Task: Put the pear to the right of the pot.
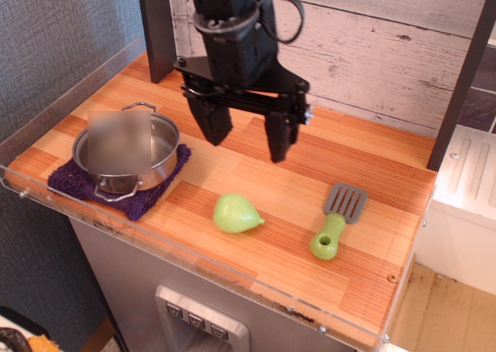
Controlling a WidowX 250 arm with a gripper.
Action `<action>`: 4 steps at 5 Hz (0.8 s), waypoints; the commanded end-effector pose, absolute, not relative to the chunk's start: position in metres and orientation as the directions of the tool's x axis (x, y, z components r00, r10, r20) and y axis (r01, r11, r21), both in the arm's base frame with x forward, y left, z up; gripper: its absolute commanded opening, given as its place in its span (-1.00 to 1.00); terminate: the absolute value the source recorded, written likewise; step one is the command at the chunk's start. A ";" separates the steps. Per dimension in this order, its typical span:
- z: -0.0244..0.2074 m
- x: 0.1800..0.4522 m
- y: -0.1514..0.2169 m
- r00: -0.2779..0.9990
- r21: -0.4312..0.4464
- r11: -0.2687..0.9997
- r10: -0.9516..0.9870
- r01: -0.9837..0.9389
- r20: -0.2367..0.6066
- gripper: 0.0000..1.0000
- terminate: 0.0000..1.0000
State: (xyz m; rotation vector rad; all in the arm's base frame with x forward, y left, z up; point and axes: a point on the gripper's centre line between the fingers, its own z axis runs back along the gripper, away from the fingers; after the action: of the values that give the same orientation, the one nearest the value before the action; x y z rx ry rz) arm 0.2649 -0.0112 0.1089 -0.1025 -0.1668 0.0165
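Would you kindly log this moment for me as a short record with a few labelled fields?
pear: lying on its side on the counter, right of the pot, touching nothing
pot: upright on a purple cloth, at the counter's left end
spatula: flat on the counter, right of the pear, apart from it
gripper: raised above the counter, fingers spread, holding nothing
counter: wooden top

wall (372,26): whitewashed planks | counter (349,166): striped wood | left panel (62,34): grey fabric
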 end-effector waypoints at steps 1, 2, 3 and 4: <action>0.125 0.264 -0.009 0.978 -0.091 0.996 0.014 0.006 0.208 1.00 -1.00; 0.125 0.265 -0.008 0.982 -0.057 0.998 0.003 0.008 0.187 1.00 -1.00; 0.123 0.265 -0.006 0.987 -0.047 0.999 0.004 0.003 0.159 1.00 -1.00; 0.123 0.266 -0.004 0.989 -0.045 0.999 -0.002 0.009 0.150 1.00 -1.00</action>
State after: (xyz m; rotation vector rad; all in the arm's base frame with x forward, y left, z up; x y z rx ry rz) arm 0.2688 -0.0051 0.1088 -0.0463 -0.1133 -0.0137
